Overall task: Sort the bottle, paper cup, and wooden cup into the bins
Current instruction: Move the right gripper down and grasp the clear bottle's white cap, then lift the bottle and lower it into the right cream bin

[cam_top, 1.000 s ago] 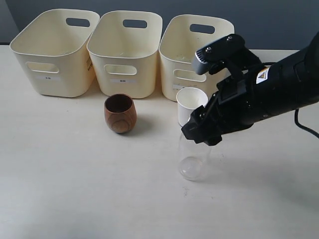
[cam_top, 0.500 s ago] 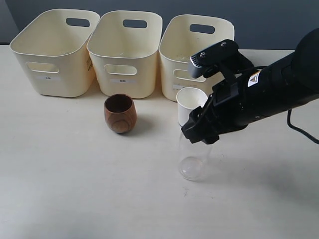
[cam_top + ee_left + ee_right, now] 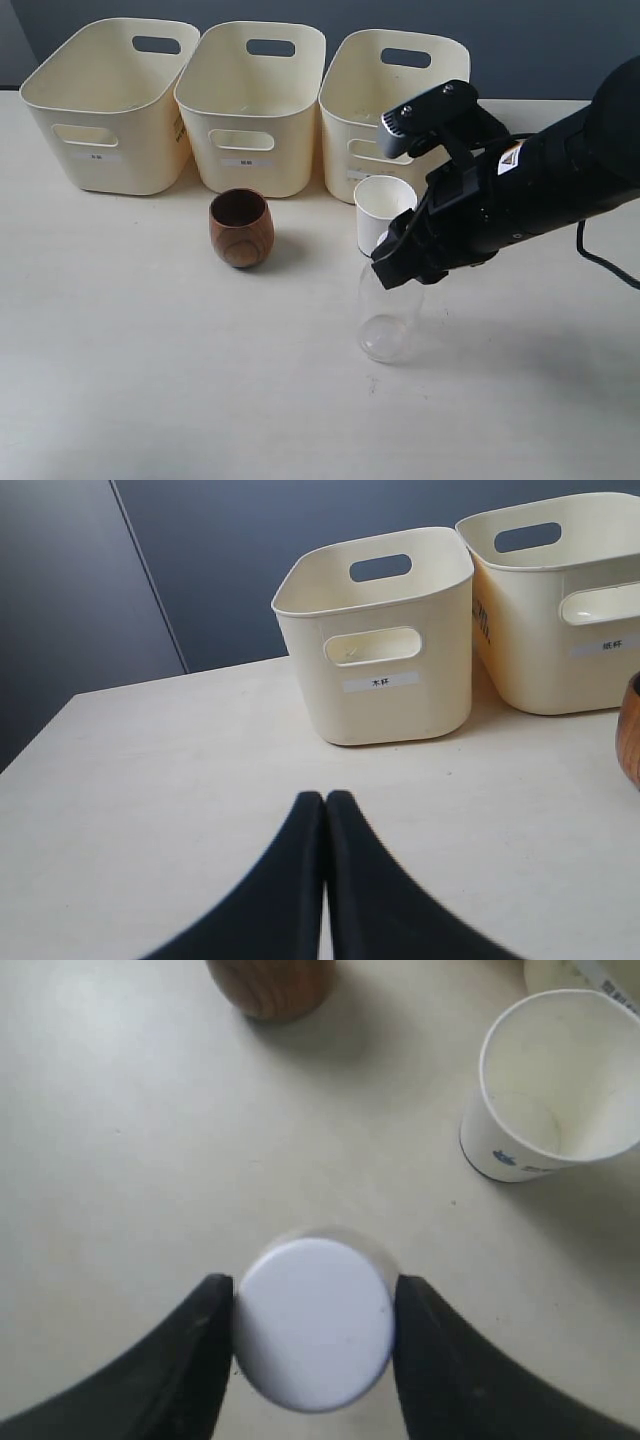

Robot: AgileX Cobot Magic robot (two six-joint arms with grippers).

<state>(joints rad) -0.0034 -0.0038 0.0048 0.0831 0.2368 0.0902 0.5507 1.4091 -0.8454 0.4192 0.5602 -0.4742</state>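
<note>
White cap [image 3: 313,1325] of the bottle [image 3: 388,322] is now pinched.
Right gripper [image 3: 313,1332] jaws are drawn in from wide onto it, so lifting is likely enabled; left gripper [image 3: 325,880] is shut, empty.

My right arm [image 3: 545,185] is cased in bulky matte black, with a small white-and-orange label [image 3: 514,152] on its side and a thin black cable [image 3: 606,262] running off the back. A grey-faced camera block [image 3: 400,120] with two pale screw heads sits on top. The right gripper [image 3: 313,1288] and left gripper [image 3: 325,805] both have smooth black fingers tapering to rounded tips.
</note>
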